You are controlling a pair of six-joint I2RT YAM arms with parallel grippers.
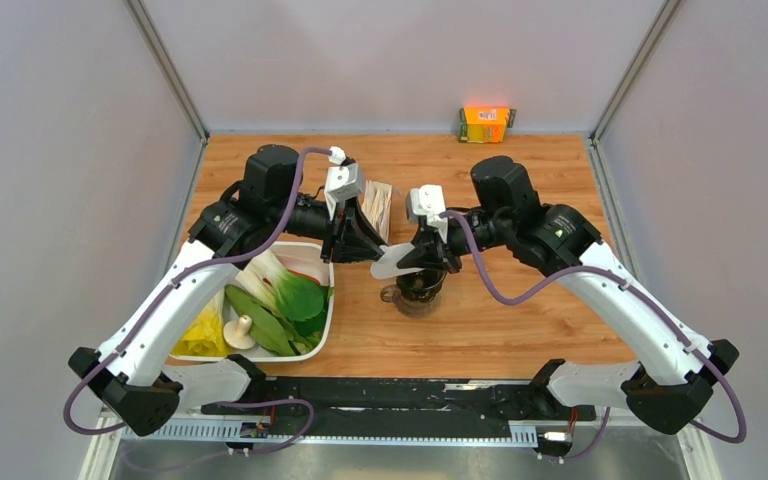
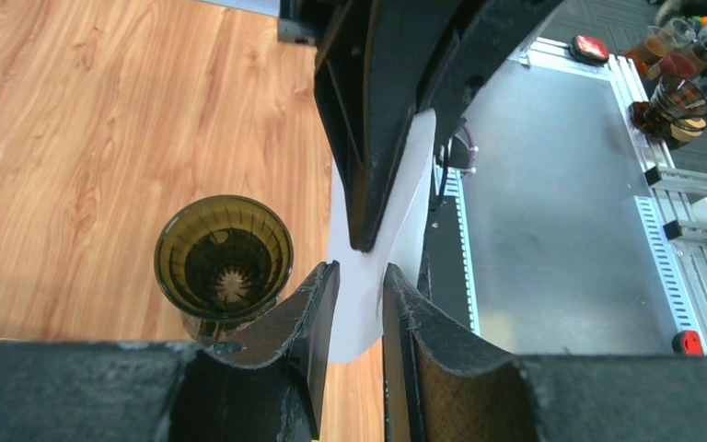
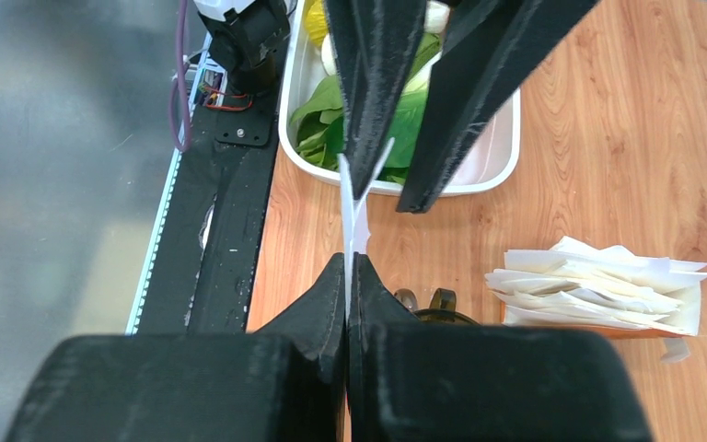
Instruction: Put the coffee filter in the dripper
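The coffee filter (image 1: 390, 264) is a thin white paper held in the air just left of and above the dripper (image 1: 418, 290), a dark brown see-through cup on the wooden table. My right gripper (image 1: 422, 258) is shut on the filter's right side. It shows edge-on in the right wrist view (image 3: 354, 230), between my right gripper's (image 3: 351, 258) closed fingers. My left gripper (image 1: 372, 250) is open, its fingers astride the filter's other edge (image 2: 364, 304). The left gripper (image 2: 361, 269) sits left of the empty dripper (image 2: 224, 256). Only the dripper's handle (image 3: 442, 304) shows in the right wrist view.
A packet of cream paper filters (image 1: 378, 205) lies behind the grippers, also in the right wrist view (image 3: 598, 290). A white tray (image 1: 332, 310) of leafy greens stands at the left. An orange box (image 1: 487, 124) sits at the back wall.
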